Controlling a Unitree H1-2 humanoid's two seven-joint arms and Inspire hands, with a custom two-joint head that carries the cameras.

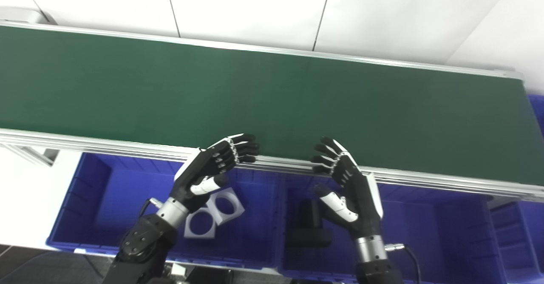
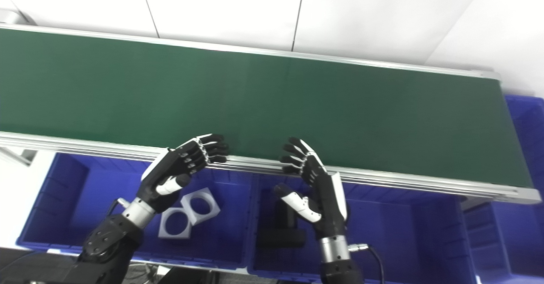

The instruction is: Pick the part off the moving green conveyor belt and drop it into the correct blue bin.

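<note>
A green conveyor belt (image 1: 272, 105) runs across the scene from left to right, framed by silver rails, and its visible surface carries no part. Both hands hover just over the belt's near rail, above the blue bins below. The left hand (image 1: 212, 165) is empty, its fingers (image 1: 242, 148) close together and reaching toward the belt edge, the thumb pointing right. The right hand (image 1: 346, 182) is likewise empty, palm facing left, fingers (image 1: 325, 152) apart and slightly curled. Beneath them, the left blue bin (image 1: 85, 199) holds two white square parts (image 1: 214, 214) with round holes, lying touching each other near the left wrist. The middle blue bin (image 1: 425, 233), just right of it, holds a black part (image 1: 308, 228), partly hidden behind the right hand. Another blue bin (image 1: 516, 233) sits at the far right edge, its contents unclear.
</note>
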